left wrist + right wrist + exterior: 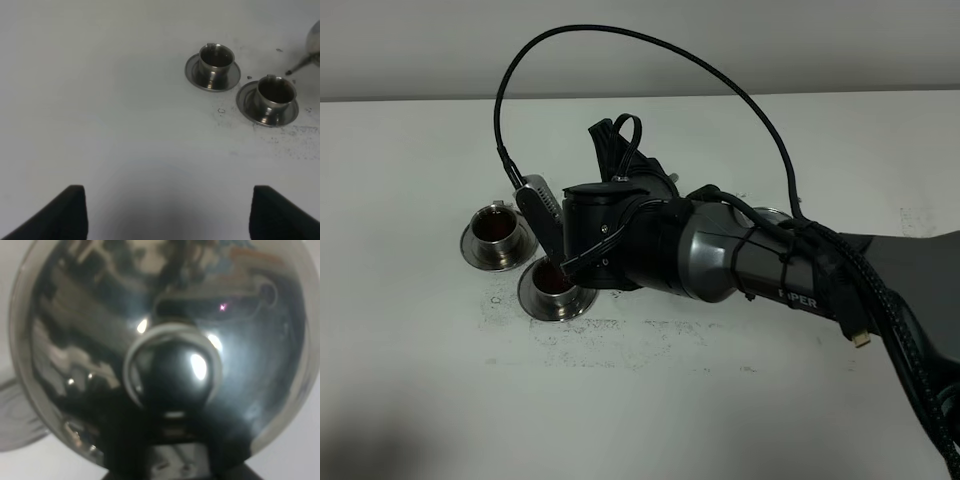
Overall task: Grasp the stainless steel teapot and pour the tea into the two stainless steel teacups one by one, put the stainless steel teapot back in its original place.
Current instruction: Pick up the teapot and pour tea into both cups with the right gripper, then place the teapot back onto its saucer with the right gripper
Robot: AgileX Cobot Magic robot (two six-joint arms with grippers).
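Note:
Two stainless steel teacups stand on saucers on the white table, one at the left (498, 236) (216, 64) and one nearer the front (557, 288) (274, 96). Reddish-brown tea (498, 228) shows in both. My right gripper (582, 262) hangs over the front cup, shut on the stainless steel teapot (165, 340), which my arm hides in the high view. The pot's shiny top (172, 375) fills the right wrist view. Its thin spout (300, 64) ends just beside the front cup without touching it. My left gripper (168, 192) is open, well short of the cups.
A round steel disc (770, 213) peeks out behind my right forearm. A black cable (650, 40) arches high above the arm. Dark scuffs and spots (620, 345) mark the table in front of the cups.

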